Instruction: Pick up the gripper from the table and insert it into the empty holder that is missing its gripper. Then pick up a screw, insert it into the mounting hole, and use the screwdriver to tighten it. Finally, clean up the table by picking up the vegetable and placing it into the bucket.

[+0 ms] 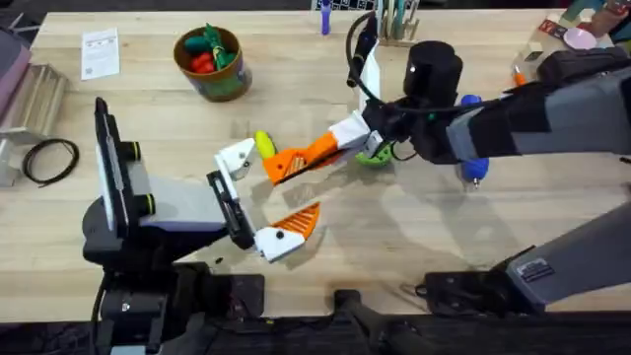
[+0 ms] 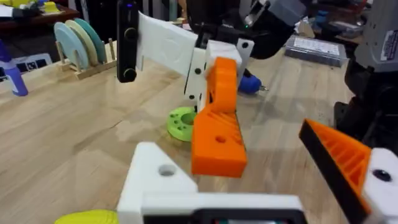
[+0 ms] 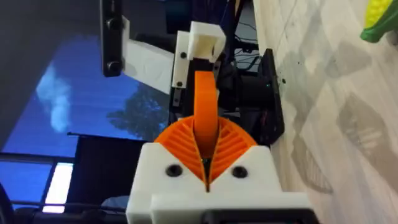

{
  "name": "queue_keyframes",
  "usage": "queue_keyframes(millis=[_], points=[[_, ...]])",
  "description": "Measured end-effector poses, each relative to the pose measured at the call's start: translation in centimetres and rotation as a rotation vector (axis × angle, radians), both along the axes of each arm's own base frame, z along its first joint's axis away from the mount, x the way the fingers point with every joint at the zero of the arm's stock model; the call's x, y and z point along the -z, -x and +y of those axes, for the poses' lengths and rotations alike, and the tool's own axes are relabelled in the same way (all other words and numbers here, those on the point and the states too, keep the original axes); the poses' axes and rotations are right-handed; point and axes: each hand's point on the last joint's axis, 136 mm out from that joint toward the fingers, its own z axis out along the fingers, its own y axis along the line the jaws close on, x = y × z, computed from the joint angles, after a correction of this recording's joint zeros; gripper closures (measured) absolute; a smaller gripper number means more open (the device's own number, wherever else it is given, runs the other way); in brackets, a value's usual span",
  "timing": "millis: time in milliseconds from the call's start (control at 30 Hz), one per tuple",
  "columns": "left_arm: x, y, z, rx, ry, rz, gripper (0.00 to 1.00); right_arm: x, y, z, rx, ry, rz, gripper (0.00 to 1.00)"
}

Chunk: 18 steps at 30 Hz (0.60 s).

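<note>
My right gripper [image 1: 345, 136] reaches across the middle, shut on the orange gripper [image 1: 296, 158]. In the right wrist view the ribbed pads [image 3: 177, 140] clamp the orange gripper [image 3: 205, 102]. Its free end points at the bare white holder [image 1: 237, 156], close beside it; I cannot tell if they touch. My left gripper [image 1: 264, 195] is open, with the holder [image 2: 155, 180] as one finger and an orange-tipped twin [image 2: 339, 155] as the other. The yellow vegetable [image 1: 264, 145] lies just behind the holder. The blue screwdriver [image 1: 471, 168] lies partly under the right arm. The bucket [image 1: 210, 64] stands at the back left.
Red and green toy vegetables fill the bucket. A green disc [image 1: 373, 155] lies under the right wrist. A black cable coil [image 1: 49, 160] and a paper card [image 1: 100, 51] sit at the left. A rack of plates [image 1: 394, 25] stands at the back.
</note>
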Motion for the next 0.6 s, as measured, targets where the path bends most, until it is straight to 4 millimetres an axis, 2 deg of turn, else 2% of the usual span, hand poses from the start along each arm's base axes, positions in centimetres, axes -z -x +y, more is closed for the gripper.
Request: queue_keyframes(millis=[400,600], points=[[0.0,0.0,0.0,0.0,0.0,0.0,0.015,-0.83,-0.15,0.73,-0.02,0.011,0.028,0.992],[0.0,0.0,0.0,0.0,0.0,0.0,0.015,-0.01,-0.12,1.02,-0.029,0.031,0.072,0.992]])
